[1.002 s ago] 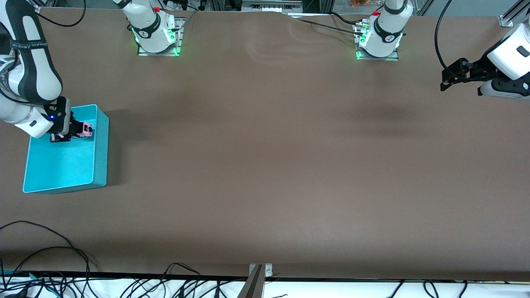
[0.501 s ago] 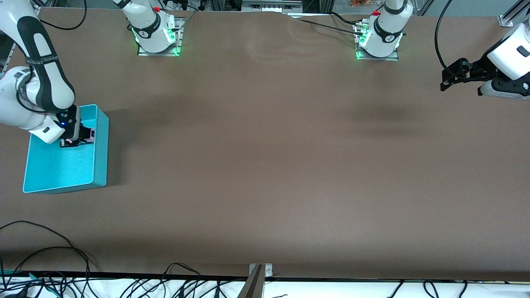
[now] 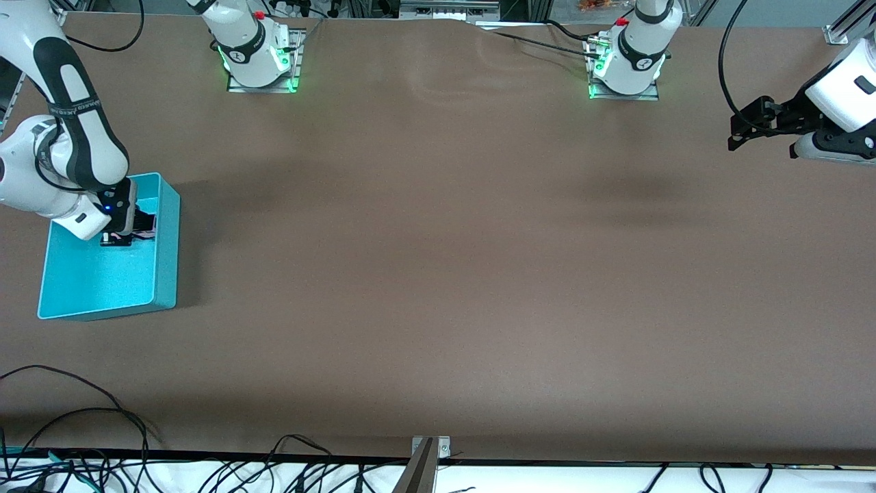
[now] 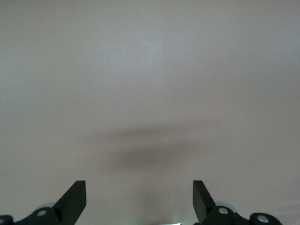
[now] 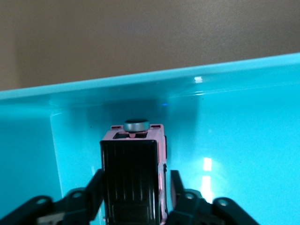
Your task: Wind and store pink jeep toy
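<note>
One teal bin point(image 3: 164, 274) stands on the brown table point(image 3: 445, 274) at the right arm's end, and the pink jeep toy point(image 5: 133, 178) is inside it, in the part of the bin farther from the front camera and close to the wall that faces the middle of the table. In the right wrist view the toy shows its black roof, pink body and a small grey disc at its end nearest that wall. The right gripper point(image 3: 140, 228) is lowered into the bin around the toy; its fingers point(image 5: 96, 187) stand on either side of the black roof, with a thin gap visible on one side, as they open to let go of the toy. The left gripper point(image 3: 742, 130) waits in the air over the table's edge at the left arm's end, its jaws wide apart with nothing between them, only bare tabletop beneath.
</note>
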{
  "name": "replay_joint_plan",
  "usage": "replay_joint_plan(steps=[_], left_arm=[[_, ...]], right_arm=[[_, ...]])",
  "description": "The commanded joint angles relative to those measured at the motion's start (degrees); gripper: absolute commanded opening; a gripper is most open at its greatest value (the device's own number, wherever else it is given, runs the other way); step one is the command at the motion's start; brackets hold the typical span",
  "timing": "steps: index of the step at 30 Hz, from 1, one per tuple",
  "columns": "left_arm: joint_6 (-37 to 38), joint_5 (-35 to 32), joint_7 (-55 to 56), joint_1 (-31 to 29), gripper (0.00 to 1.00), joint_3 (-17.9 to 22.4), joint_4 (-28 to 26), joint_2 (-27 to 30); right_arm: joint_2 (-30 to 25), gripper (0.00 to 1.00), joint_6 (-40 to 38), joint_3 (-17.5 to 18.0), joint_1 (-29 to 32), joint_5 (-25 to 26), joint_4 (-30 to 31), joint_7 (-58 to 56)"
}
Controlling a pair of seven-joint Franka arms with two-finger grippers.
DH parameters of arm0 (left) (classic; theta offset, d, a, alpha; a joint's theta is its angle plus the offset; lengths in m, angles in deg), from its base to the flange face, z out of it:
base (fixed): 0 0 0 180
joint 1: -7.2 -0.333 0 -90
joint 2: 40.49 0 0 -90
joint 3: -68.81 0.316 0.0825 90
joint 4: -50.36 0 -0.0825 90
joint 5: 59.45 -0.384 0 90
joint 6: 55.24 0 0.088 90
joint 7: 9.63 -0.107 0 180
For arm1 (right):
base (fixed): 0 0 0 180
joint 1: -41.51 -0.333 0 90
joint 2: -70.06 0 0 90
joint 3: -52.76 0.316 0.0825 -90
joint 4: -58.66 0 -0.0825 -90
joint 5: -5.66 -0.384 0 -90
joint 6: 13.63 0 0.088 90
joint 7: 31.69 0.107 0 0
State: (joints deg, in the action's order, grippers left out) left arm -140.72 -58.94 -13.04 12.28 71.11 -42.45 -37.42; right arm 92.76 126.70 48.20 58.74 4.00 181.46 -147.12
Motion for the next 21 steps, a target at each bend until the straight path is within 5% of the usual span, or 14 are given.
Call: replay_joint_plan(steps=[1, 3, 11, 21], left_arm=[[0.8, 1.2, 0.5, -0.2, 1.0, 0.2, 1.9, -1.0], [0.8, 1.2, 0.5, -0.2, 1.0, 0.2, 1.9, -1.0], [0.8, 1.2, 0.5, -0.2, 1.0, 0.2, 1.9, -1.0], [0.8, 1.2, 0.5, -0.2, 1.0, 0.2, 1.9, -1.0]], right_arm=[[-1.9, 0.87, 0.0, 0.3, 0.6, -0.5, 0.6, -0.5], [-2.5, 1.0, -0.3, 0.5, 0.6, -0.5, 0.7, -0.5], [-10.3, 1.0, -7.4, 1.4, 0.6, -1.2, 0.6, 4.3], [-20.1, 1.0, -15.0, 7.5, 0.5, -1.1, 0.3, 25.8]])
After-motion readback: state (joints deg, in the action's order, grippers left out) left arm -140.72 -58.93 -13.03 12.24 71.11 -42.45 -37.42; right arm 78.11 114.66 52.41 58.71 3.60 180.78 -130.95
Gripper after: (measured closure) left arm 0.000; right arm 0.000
